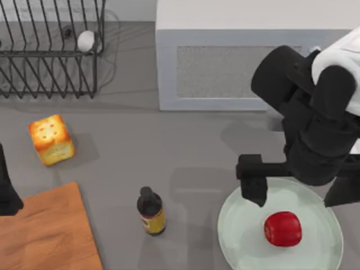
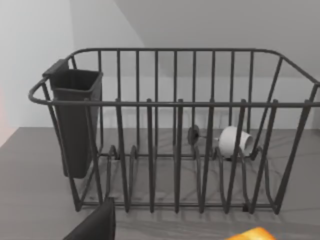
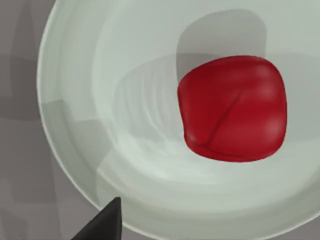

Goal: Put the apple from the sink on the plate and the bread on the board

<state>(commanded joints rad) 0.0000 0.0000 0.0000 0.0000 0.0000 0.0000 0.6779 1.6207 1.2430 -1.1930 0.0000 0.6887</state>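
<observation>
The apple [image 1: 283, 228] lies on the plate [image 1: 236, 236]; the right gripper [image 1: 298, 194] hangs above it — fingers spread wide, empty; the bread [image 1: 52, 139] sits on the table beside the board [image 1: 45, 236]; the left gripper [image 1: 8, 194] is parked at the left edge

The grey table [image 1: 185, 152] bears bread [image 1: 52, 139], board [image 1: 48, 233], bottle [image 1: 151, 211], plate [image 1: 242, 236]; wire rack [image 1: 50, 50].

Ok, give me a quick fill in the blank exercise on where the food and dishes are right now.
1. The apple lies on the ____.
2. The bread sits on the ____, not on the board.
3. The white goblet rests inside the wire ____.
4. The bottle stands between the board and the ____.

Missing words: plate; table; rack; plate
</observation>
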